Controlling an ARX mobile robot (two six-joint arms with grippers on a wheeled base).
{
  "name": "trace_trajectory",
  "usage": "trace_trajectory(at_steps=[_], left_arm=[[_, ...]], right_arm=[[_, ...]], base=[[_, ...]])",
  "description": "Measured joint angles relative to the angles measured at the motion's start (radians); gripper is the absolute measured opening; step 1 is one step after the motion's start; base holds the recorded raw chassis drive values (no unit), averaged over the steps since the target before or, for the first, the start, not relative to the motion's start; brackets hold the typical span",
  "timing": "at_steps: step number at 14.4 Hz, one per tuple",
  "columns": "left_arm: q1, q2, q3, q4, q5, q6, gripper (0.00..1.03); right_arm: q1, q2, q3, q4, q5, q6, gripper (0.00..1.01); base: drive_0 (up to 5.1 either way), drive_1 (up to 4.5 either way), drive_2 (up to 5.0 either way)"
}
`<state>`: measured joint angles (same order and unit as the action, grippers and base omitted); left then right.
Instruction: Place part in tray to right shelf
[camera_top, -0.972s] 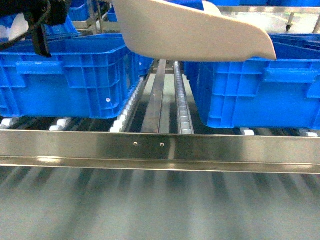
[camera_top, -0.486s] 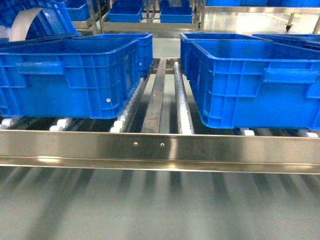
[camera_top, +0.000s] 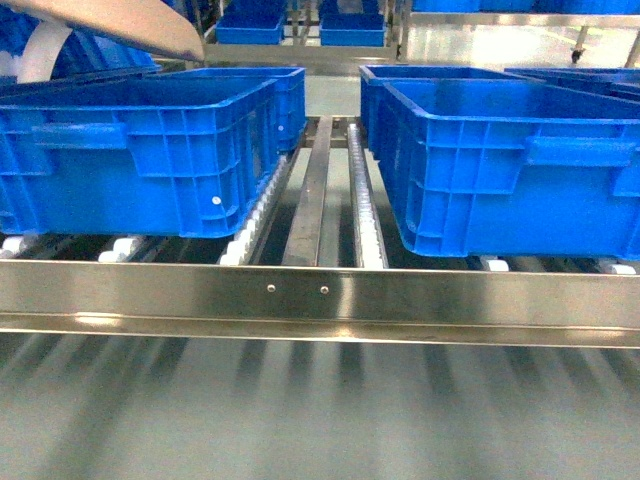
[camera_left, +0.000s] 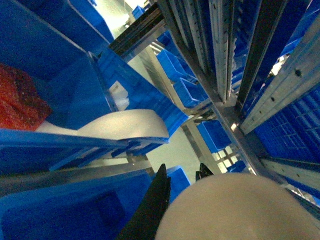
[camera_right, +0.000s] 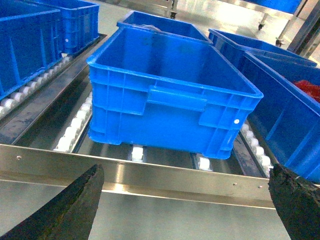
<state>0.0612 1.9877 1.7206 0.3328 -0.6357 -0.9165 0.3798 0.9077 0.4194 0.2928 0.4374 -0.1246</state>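
The beige tray (camera_top: 110, 20) pokes into the head view's top left corner, above the left blue crate (camera_top: 140, 150). In the left wrist view its rounded beige body (camera_left: 240, 210) fills the lower right, right against my left gripper (camera_left: 182, 172), whose black fingers (camera_left: 157, 195) hold it from below. The part is in view. My right gripper (camera_right: 192, 200) hangs open and empty in front of the right shelf's shiny front rail (camera_right: 150, 175), its fingers (camera_right: 65, 210) far apart. That rail (camera_top: 320, 295) with two screws spans the head view.
Blue crates (camera_top: 510, 160) sit on white-roller rails on both sides of a central steel track (camera_top: 310, 200). A white curved piece (camera_left: 125, 127) and red material (camera_left: 20, 100) lie in a crate under the left arm. More crates (camera_right: 175, 90) stand behind the rail.
One second ago the tray hung across the top centre of the head view; it then left the view, and now only its edge shows at the top left.
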Motion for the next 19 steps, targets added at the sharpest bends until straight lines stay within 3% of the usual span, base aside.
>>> trace_trajectory(at_steps=[2,4,6,7,8,9,10,11,12,13,14,16,19], left_arm=[[0.007,-0.014,-0.001,0.005,0.005,0.009,0.12],[0.009,-0.065,-0.091,0.029,0.031,0.006,0.12],[-0.004,-0.237,-0.303,0.045,0.077,0.011,0.12],[-0.019,-0.417,-0.476,0.064,0.115,0.045,0.12],[-0.041,-0.627,-0.643,0.049,0.184,0.092,0.12],[-0.092,-0.899,-0.826,-0.040,0.211,0.165,0.12],[-0.106,-1.019,-0.907,-0.058,0.228,0.207,0.12],[-0.060,-1.042,-0.903,-0.124,0.393,0.348,0.12],[-0.046,-1.074,-0.998,-0.093,0.524,0.542,0.12],[-0.060,-1.100,-1.118,-0.082,0.624,0.701,0.12],[-0.073,-1.123,-1.196,-0.056,0.649,0.786,0.12],[-0.057,-1.226,-1.302,0.029,0.628,0.876,0.12],[-0.063,-1.296,-1.439,0.054,0.636,0.898,0.12]], right_arm=[[0.000,0.000,0.000,0.000,0.000,0.000,0.98],[0.000,0.000,0.000,0.000,0.000,0.000,0.98],[0.000,0.000,0.000,0.000,0.000,0.000,0.98],[0.000,0.000,0.000,0.000,0.000,0.000,0.98],[0.000,0.000,0.000,0.000,0.000,0.000,0.98],[-0.003,0.001,-0.011,0.051,-0.013,0.007,0.96],[-0.042,-0.024,-0.085,0.232,-0.099,0.059,0.82],[-0.084,-0.080,-0.150,0.268,-0.137,0.086,0.69],[-0.124,-0.121,-0.192,0.262,-0.166,0.102,0.56],[-0.150,-0.152,-0.222,0.254,-0.204,0.106,0.43],[-0.170,-0.187,-0.245,0.246,-0.230,0.108,0.32],[-0.226,-0.270,-0.293,0.213,-0.278,0.110,0.03],[-0.268,-0.356,-0.333,0.168,-0.319,0.114,0.02]], base=[[0.0,0.00,0.0],[0.0,0.00,0.0],[0.0,0.00,0.0],[0.0,0.00,0.0],[0.0,0.00,0.0],[0.0,0.00,0.0],[0.0,0.00,0.0],[0.0,0.00,0.0],[0.0,0.00,0.0],[0.0,0.00,0.0],[0.0,0.00,0.0],[0.0,0.00,0.0],[0.0,0.00,0.0]])
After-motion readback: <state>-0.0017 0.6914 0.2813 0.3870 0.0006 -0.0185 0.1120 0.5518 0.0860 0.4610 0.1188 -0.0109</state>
